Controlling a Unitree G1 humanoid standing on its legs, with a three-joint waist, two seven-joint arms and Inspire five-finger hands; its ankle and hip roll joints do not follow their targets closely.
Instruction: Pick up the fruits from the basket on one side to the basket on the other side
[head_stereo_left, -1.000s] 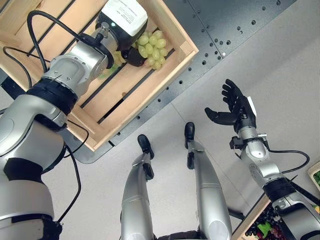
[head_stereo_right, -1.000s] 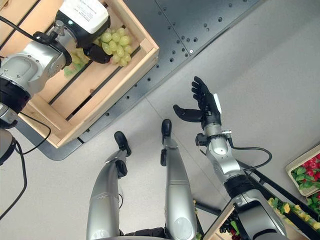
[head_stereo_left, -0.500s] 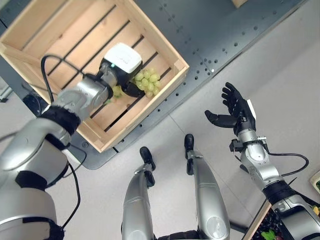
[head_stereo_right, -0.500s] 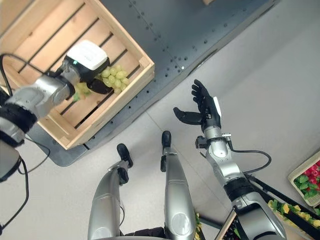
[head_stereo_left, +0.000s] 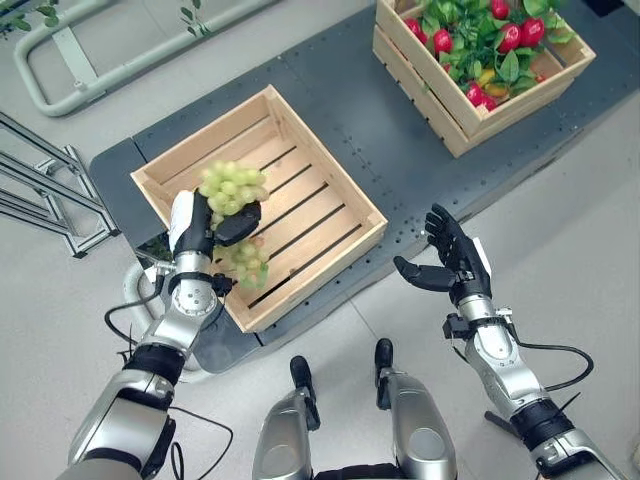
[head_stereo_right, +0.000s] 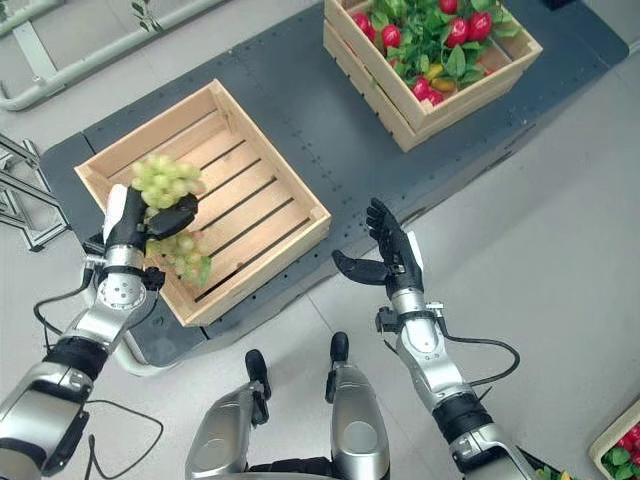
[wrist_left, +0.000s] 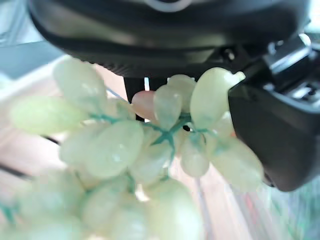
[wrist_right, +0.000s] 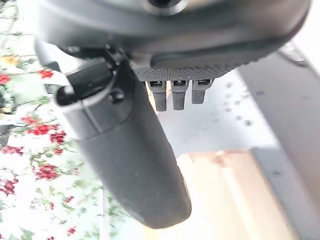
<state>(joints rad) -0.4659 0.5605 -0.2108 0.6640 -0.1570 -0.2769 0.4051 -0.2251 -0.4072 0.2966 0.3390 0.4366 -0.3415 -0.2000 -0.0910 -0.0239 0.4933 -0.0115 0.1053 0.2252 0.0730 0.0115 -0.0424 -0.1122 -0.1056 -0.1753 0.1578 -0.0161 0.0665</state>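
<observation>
Grapes (head_stereo_left: 232, 190) (pale green, plump, on a teal stem) are hanging in the left hand (head_stereo_left: 205, 226), which is clasping them above the slatted wooden crate (head_stereo_left: 345, 205); right hand (head_stereo_left: 449, 262) is hovering unclenched, fingers spread.

Your head views are bright and evenly lit from above, with soft, short shadows inside the crate (head_stereo_left: 300, 215) and under its near wall, and no harsh glare on the pale floor (head_stereo_left: 560, 180). In your left wrist view the grapes (wrist_left: 125, 150) sit so close that they blur, and a bright wash whitens the wood behind them. Your right wrist view is overexposed past the right hand (wrist_right: 125, 155), so the red fruit (wrist_right: 47, 170) and planks there look washed out and soft.
</observation>
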